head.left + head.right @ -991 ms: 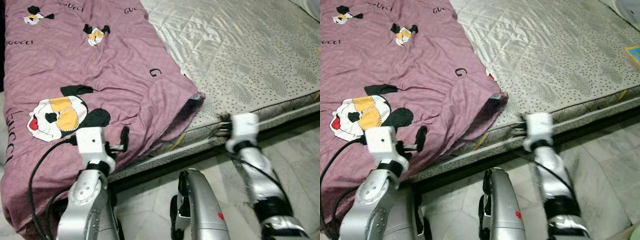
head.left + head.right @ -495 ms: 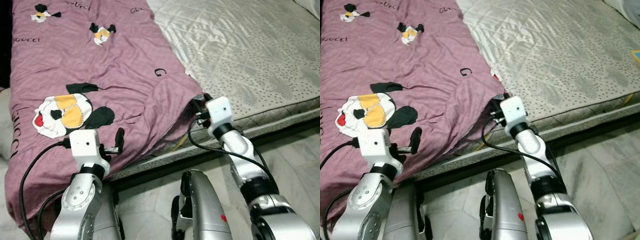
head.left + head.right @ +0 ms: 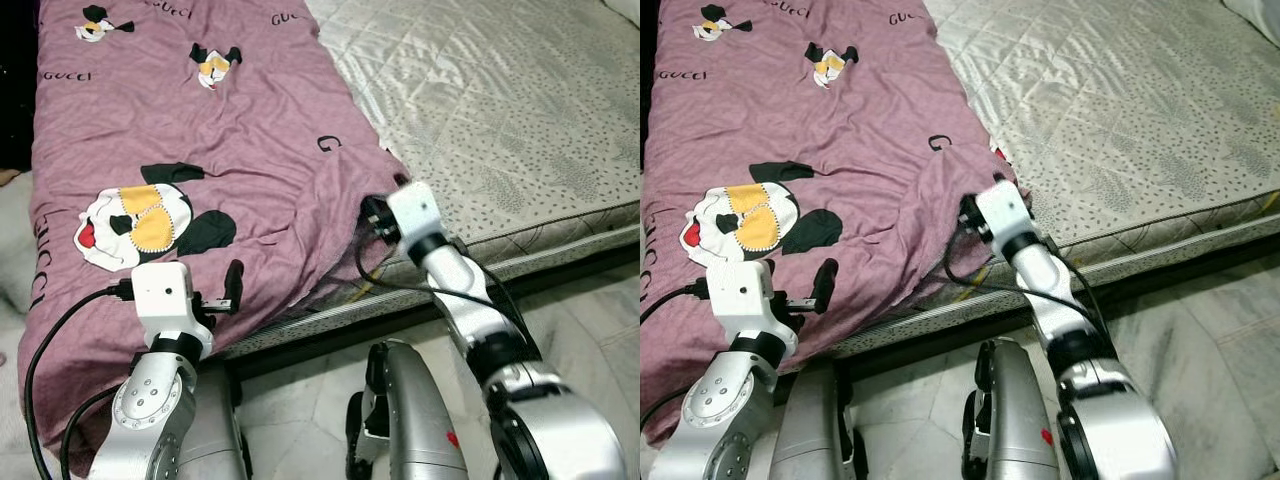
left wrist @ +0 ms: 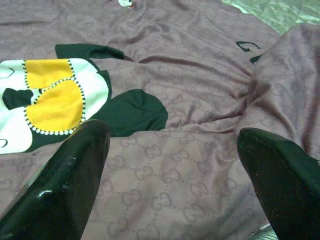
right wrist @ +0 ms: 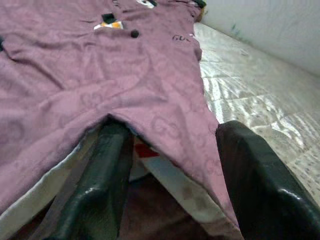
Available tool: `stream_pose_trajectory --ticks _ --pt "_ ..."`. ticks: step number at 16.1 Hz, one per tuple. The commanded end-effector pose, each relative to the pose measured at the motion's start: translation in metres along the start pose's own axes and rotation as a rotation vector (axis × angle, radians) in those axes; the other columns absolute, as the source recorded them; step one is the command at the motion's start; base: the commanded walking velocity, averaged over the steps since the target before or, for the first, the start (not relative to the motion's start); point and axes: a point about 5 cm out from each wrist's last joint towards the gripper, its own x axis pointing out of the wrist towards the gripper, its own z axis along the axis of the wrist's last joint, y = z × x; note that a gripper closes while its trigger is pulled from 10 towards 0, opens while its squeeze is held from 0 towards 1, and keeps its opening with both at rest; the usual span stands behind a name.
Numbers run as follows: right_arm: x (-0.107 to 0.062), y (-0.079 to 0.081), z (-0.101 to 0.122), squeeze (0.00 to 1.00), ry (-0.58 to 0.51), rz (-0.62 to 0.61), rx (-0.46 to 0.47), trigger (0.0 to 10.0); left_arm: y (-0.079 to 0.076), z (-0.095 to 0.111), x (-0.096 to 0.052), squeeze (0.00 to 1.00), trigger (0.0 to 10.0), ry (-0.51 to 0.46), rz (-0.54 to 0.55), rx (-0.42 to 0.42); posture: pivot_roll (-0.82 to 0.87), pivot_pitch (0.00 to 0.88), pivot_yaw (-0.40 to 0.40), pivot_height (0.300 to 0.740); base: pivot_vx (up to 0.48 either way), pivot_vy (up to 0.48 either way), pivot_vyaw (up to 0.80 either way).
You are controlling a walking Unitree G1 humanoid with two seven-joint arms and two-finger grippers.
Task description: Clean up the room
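Left eye view: the purple blanket [image 3: 200,150] covers the frame's left half of the bed [image 3: 520,110], its corner rumpled. Right wrist view: right tool [image 5: 170,165] spread around that corner, not yet pinching. Left wrist view: left tool [image 4: 170,165] spread above blanket. Straightening seems barely begun.

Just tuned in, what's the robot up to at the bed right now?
It stands at the bed's edge. The right tool is open at the corner of the purple blanket, one finger tucked under the raised edge, not yet closed. The left tool hovers open above the blanket near the cartoon print. The mattress beside it lies bare.
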Motion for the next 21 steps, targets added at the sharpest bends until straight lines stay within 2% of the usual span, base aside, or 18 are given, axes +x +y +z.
stream_pose_trajectory --ticks 1,3,4,5,9,16,21 --pt "-0.001 0.011 -0.007 0.00 0.040 0.015 0.001 10.0 0.003 -0.001 -0.005 0.00 10.0 0.021 0.007 0.010 0.24 0.327 0.018 0.551 0.000 0.000 0.00" --pt "0.003 0.015 -0.006 0.00 0.057 -0.003 0.014 10.0 0.006 -0.001 -0.009 0.00 10.0 0.029 0.009 0.018 0.25 0.333 0.026 0.551 0.000 0.000 0.00" --pt "0.007 0.017 -0.003 0.00 0.068 -0.020 0.034 3.7 0.007 0.000 -0.010 0.00 10.0 0.033 0.009 0.023 0.27 0.339 0.035 0.551 0.000 0.000 0.00" --pt "0.010 0.019 -0.002 0.00 0.077 -0.029 0.038 0.0 0.007 0.000 -0.011 0.00 10.0 0.035 0.010 0.026 0.28 0.341 0.037 0.551 0.000 0.000 0.00" --pt "0.016 0.019 0.003 0.00 0.088 -0.062 0.040 0.0 0.008 0.003 -0.012 0.00 10.0 0.043 0.012 0.032 0.29 0.340 0.038 0.551 0.000 0.000 0.00" --pt "0.011 0.012 -0.006 0.00 0.123 -0.110 0.044 0.0 0.004 0.002 -0.010 0.00 10.0 0.048 0.003 0.022 0.27 0.334 0.036 0.551 0.000 0.000 0.00" --pt "0.012 0.005 -0.006 0.00 0.139 -0.153 0.112 0.0 0.000 0.002 -0.005 0.00 10.0 0.037 -0.004 0.012 0.24 0.308 0.022 0.551 0.000 0.000 0.00"
